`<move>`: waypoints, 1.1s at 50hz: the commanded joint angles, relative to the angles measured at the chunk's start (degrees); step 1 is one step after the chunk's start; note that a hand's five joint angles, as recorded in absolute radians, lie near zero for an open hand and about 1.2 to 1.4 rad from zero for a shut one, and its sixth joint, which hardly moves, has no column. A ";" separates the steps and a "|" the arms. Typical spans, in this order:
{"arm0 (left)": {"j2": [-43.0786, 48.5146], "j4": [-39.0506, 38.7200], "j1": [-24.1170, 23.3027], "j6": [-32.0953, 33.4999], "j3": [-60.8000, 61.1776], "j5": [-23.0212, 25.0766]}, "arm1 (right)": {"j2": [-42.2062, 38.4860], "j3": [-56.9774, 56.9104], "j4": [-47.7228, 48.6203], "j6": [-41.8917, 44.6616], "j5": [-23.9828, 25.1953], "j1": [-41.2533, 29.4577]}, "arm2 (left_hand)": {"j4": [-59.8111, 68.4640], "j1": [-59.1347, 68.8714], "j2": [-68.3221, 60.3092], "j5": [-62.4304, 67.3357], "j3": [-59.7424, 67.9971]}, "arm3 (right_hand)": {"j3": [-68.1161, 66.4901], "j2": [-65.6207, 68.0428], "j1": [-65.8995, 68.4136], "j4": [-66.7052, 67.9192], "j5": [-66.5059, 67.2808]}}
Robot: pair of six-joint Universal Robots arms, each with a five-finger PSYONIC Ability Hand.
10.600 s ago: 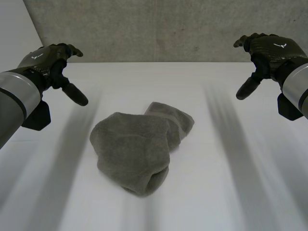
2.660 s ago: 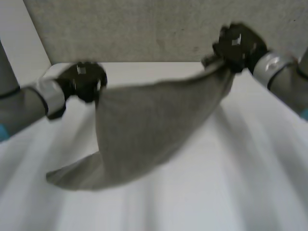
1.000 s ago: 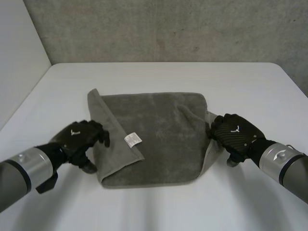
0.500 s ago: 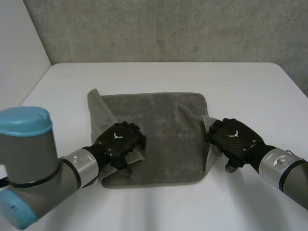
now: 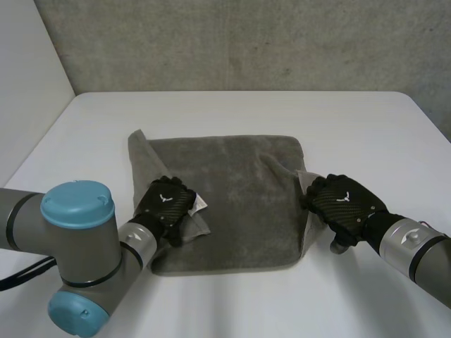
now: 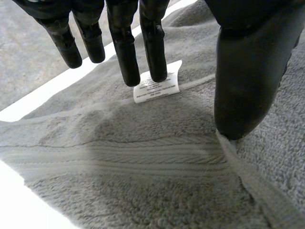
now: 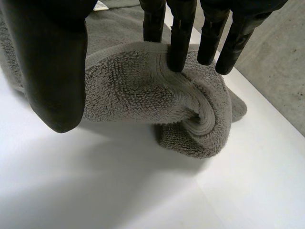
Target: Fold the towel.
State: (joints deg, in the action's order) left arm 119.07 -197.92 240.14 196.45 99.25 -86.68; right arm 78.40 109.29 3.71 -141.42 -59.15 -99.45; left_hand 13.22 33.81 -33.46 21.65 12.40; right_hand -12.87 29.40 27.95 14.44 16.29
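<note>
The left hand's fingers [image 6: 153,52] lie straight and relaxed on the towel [image 5: 243,176]. Their tips are at the white label [image 6: 157,87] and the left thumb [image 6: 248,76] rests on the hem beside them, so nothing is gripped. Half a second ago the left hand [image 5: 165,202] was spread further in, over the label. A second ago it sat at the towel's left edge. Now it has drawn a little back toward that edge and the label shows just beside it. The folded-over left flap [image 5: 151,176] therefore looks pressed down rather than held. The right hand's fingers [image 7: 180,45] are straight too, with their tips touching the bunched, rolled-under right edge. The right thumb [image 7: 52,62] is apart from them above bare tabletop [image 5: 232,109], so this hand grasps nothing either. The right hand [image 5: 343,202] has hardly shifted over the last second. By my reading, the towel is spread out but not square. The left flap lies slanted across it and the right edge is lumped, so smoothing seems to be the step in hand and a clean fold is not yet made. The towel lies in the middle of the white tabletop. Behind the tabletop stands a grey concrete wall [image 5: 246,42], and a plain white wall [image 5: 28,84] closes the left side.
</note>
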 commanded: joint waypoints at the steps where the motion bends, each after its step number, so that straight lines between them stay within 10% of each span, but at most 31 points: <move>1: -1.03 -1.59 1.12 -0.02 0.68 -5.42 | 0.00 0.04 0.07 0.00 0.00 0.13 | -3.22 -2.57 2.22 -0.41 -2.40 | 2.87 -3.17 -1.72 -4.44 -0.06; 15: -12.18 -1.94 12.62 0.25 11.22 -9.65 | -0.17 0.04 0.07 0.00 0.00 -0.31 | -3.22 -3.24 2.90 -1.08 -2.40 | 2.87 -3.17 -1.72 -4.44 -0.06; 35: -19.58 -1.94 12.37 0.33 15.45 -8.69 | -0.44 0.04 0.07 0.00 0.00 -0.39 | -3.22 -3.24 2.90 -1.08 -2.40 | 2.87 -3.33 -1.88 -4.44 -0.22; 55: -18.61 5.61 22.12 17.73 16.15 16.00 | -0.52 0.04 0.07 0.09 0.00 -0.39 | -3.22 -2.40 2.05 -0.24 -2.40 | 2.87 -3.50 -2.05 -4.44 -0.39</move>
State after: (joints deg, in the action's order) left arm 99.95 -193.78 257.94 209.14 115.10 -76.00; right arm 77.87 109.33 3.80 -141.37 -59.12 -99.84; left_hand 13.22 33.03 -32.63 21.13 12.40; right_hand -12.87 29.40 27.95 14.44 16.29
